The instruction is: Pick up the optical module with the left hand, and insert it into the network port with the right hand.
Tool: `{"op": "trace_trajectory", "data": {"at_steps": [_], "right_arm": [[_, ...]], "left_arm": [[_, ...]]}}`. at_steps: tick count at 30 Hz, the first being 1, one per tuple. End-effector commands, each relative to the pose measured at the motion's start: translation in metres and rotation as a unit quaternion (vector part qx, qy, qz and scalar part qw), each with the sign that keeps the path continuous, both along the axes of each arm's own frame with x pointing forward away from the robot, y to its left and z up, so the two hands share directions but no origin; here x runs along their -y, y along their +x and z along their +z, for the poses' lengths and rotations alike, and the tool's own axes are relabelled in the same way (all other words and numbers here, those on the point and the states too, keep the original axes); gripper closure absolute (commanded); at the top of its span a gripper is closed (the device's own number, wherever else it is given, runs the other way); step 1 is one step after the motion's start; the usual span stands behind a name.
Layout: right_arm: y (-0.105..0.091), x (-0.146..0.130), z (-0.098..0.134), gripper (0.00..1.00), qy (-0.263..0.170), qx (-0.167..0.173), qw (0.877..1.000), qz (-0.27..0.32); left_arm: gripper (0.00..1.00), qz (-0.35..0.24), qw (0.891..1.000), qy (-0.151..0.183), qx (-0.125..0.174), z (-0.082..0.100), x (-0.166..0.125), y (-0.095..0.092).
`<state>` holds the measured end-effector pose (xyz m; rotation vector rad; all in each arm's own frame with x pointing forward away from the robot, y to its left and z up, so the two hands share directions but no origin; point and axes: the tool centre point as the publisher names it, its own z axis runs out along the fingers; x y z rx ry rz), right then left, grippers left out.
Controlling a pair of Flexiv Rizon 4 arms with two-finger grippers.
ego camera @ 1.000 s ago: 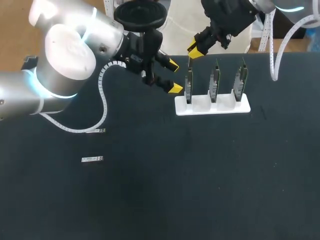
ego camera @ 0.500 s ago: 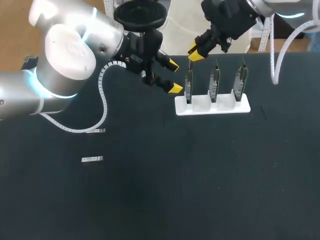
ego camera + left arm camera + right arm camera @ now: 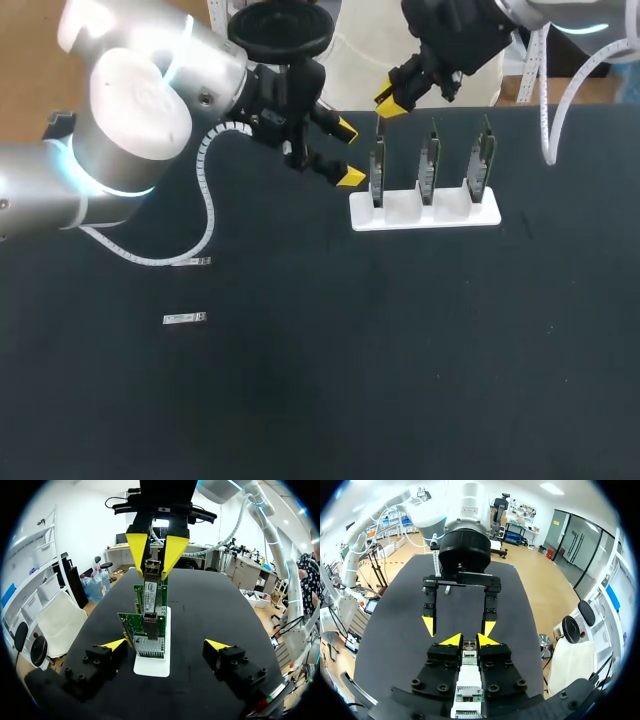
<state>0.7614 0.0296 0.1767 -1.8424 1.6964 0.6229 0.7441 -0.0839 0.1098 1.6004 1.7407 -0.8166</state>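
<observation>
Right end effector [image 3: 390, 104] is seen clamped on the optical module [image 3: 152, 569], held at the top of the end network card [image 3: 377, 172] in the white rack [image 3: 425, 216]; contact cannot be told. Left end effector [image 3: 347, 154] is held open beside the rack, over the bench [image 3: 400, 350].

Three circuit cards [image 3: 430, 165] being held upright in white stand [image 3: 425, 220] on black table [image 3: 320, 380]. Right gripper [image 3: 388, 102] being hung above leftmost card [image 3: 377, 172]; left gripper [image 3: 347, 154] being held just beside it, fingers spread.

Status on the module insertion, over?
Left gripper open beside white card rack. Right gripper shut on small silver optical module over green network card nearest left gripper. Seating unclear.
</observation>
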Motion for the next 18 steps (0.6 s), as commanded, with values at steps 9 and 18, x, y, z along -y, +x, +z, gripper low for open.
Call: {"op": "trace_trajectory", "data": {"at_steps": [9,18], "right_arm": [[0.0008,-0.0009,-0.0054,1.0,-0.002,-0.008,1.0,0.003],[-0.0009,0.0005,-0.0021,1.0,-0.009,-0.003,1.0,0.01]], "left_arm": [[0.0,0.001,1.0,0.001,0.0,0.0001,0.0005,-0.0004],[0.0,0.001,1.0,0.001,0.0,0.0001,0.0005,-0.0004]]}}
